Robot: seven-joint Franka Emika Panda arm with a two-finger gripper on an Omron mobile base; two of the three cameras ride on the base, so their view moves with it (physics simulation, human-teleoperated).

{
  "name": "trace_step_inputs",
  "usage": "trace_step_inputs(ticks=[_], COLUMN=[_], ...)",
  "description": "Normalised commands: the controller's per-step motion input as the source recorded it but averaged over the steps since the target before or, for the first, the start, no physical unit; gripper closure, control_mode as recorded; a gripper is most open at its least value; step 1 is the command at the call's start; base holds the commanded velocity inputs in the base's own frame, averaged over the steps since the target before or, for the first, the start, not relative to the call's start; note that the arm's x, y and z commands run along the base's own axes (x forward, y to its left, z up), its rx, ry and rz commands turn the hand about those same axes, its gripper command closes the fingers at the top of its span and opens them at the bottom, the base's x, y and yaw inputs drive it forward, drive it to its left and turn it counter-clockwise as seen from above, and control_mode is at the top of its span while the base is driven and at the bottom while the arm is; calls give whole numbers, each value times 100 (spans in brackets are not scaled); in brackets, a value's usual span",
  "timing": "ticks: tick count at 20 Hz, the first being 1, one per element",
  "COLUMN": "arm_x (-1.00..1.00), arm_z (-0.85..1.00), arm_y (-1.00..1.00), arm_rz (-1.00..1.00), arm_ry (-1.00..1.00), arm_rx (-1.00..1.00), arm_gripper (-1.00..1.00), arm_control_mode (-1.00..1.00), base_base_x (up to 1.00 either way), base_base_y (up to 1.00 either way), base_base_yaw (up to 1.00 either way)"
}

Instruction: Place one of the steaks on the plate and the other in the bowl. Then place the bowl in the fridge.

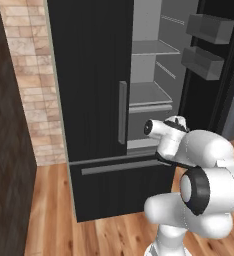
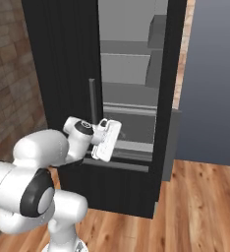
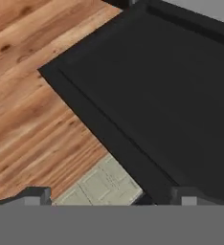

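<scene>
Below the claw [image 3: 111,196], whose jaws stand wide and hold nothing, lies wooden floor [image 3: 32,115]; ahead, the fridge [image 3: 166,95] with its bottom drawer front. A pale patterned background surface shows between the fingertips.

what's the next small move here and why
Probably draw the fingers straight back from the fridge. They stand wide apart, and the pale patterned piece between them, likely just background, looks ungripped, so nothing seems left to hold.
</scene>
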Motion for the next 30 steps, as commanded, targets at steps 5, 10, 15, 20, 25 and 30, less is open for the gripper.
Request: trace_step_inputs(ticks=[5, 10, 15, 20, 25, 30], arm_x=[22, 26, 7, -3, -1, 12], arm_z=[-27, -30, -14, -2, 3, 46], arm_y=[54, 40, 28, 32, 84, 83], arm_rz=[-50, -57, -61, -54, -36, -3], arm_ry=[-24, -27, -48, -66, -56, -33], arm_rx=[50, 49, 51, 61, 32, -10], arm_gripper=[-100, -100, -100, -100, -100, -100], arm_control_mode=[-100, -100, -100, -100, -100, -100], base_base_x=[0, 0, 0, 0, 0, 0], base_base_y=[0, 0, 0, 0, 0, 0], base_base_yaw=[0, 0, 0, 0, 0, 0])
